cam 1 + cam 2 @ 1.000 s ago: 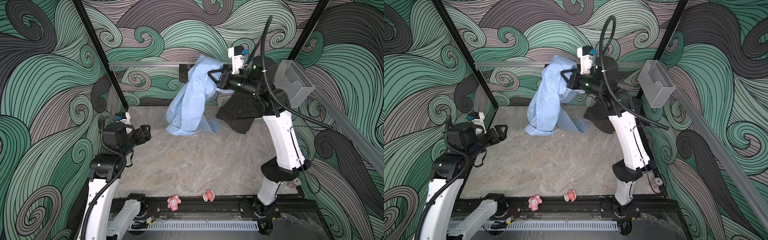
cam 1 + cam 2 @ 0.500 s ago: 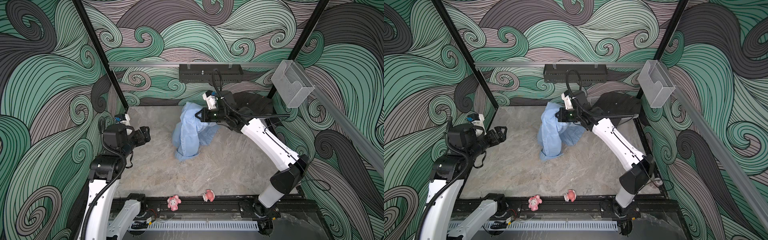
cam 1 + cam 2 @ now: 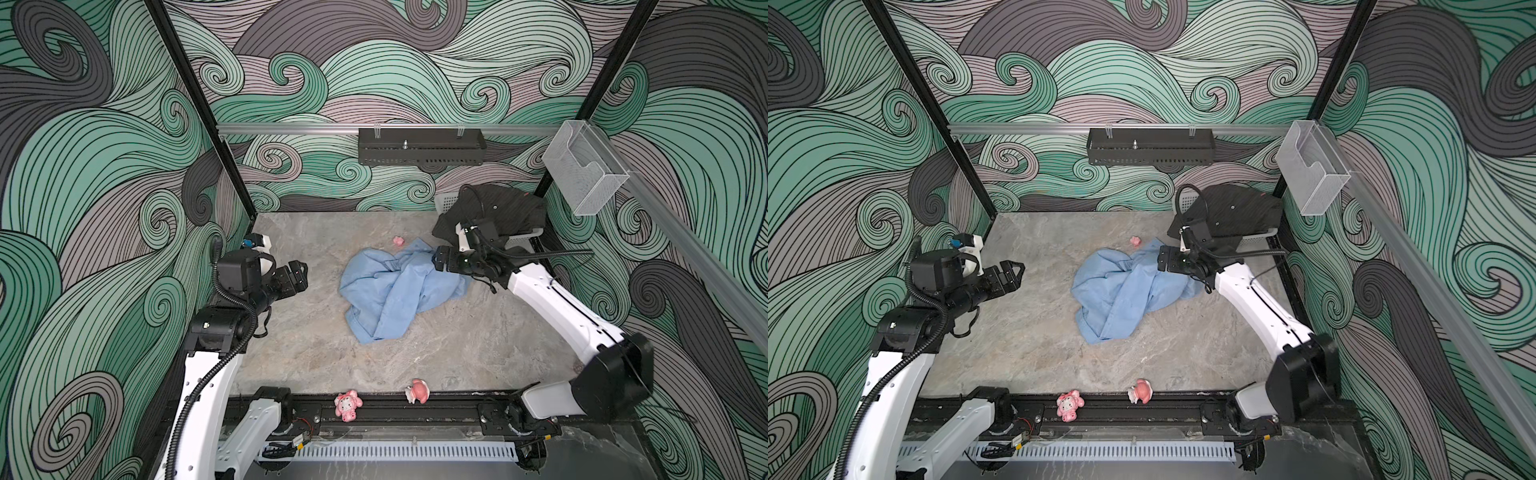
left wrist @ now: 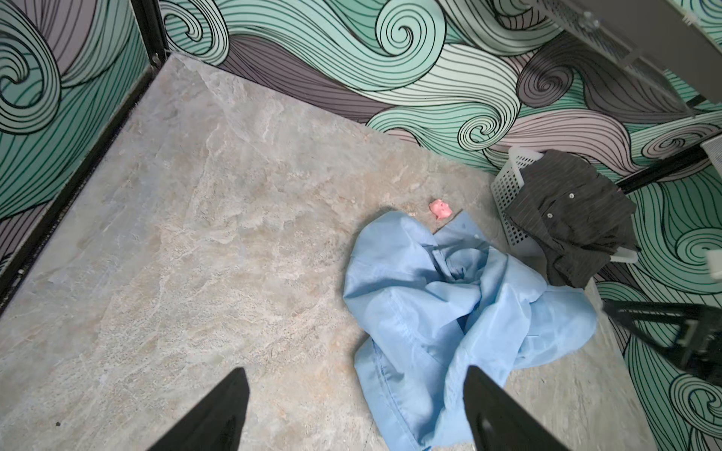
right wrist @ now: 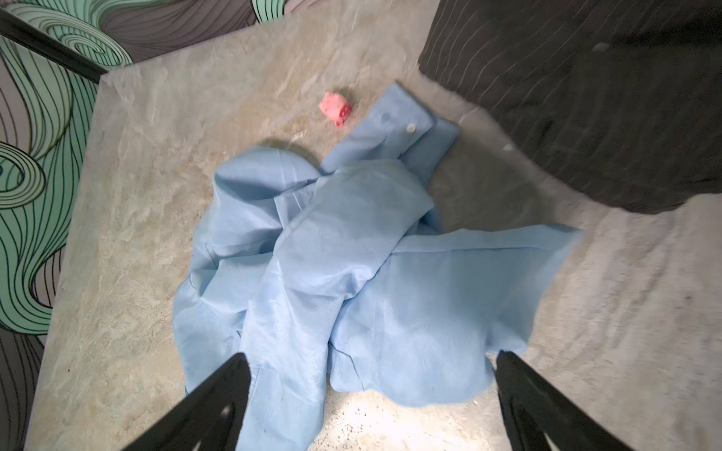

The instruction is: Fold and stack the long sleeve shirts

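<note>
**Top views: blue shirt (image 3: 395, 291) (image 3: 1125, 291) loose beside basket (image 3: 445, 201) (image 3: 1185, 196), nothing gripped**

In both top views the blue shirt lies crumpled on the table (image 3: 311, 232) (image 3: 1038, 237), just beside the basket, on the side toward the table's middle. It is unfolded, with its sleeves and panels bunched over one another. A cuff (image 5: 406, 129) with one pale button points toward the basket. In the right wrist view the cloth (image 5: 351, 273) edge nearest the basket is blurred.

The dark shirt (image 3: 503, 208) (image 3: 1237, 212) is draped over the basket, covering most of it and hanging over its rim. The left wrist view shows its fine pinstripes and two pale buttons (image 4: 566, 218), with the basket's lattice wall (image 4: 508, 187) bare beside it.

The right gripper (image 3: 435, 258) (image 3: 1160, 259) hovers near the basket, over the nearest edge of the blue shirt. Its jaws stand spread wide, and in the right wrist view (image 5: 371, 357) the cloth lies below them, ungrasped. The left gripper (image 3: 301, 276) (image 3: 1019, 272) is well apart from the basket, across the blue shirt from it, above bare table. Its jaws are likewise spread and empty (image 4: 353, 371), and it points toward the shirt (image 4: 449, 312).

A small pink toy (image 3: 398, 240) (image 3: 1134, 240) (image 4: 440, 209) (image 5: 335, 107) lies on the table near the basket, just beside the cuff without touching it.
</note>
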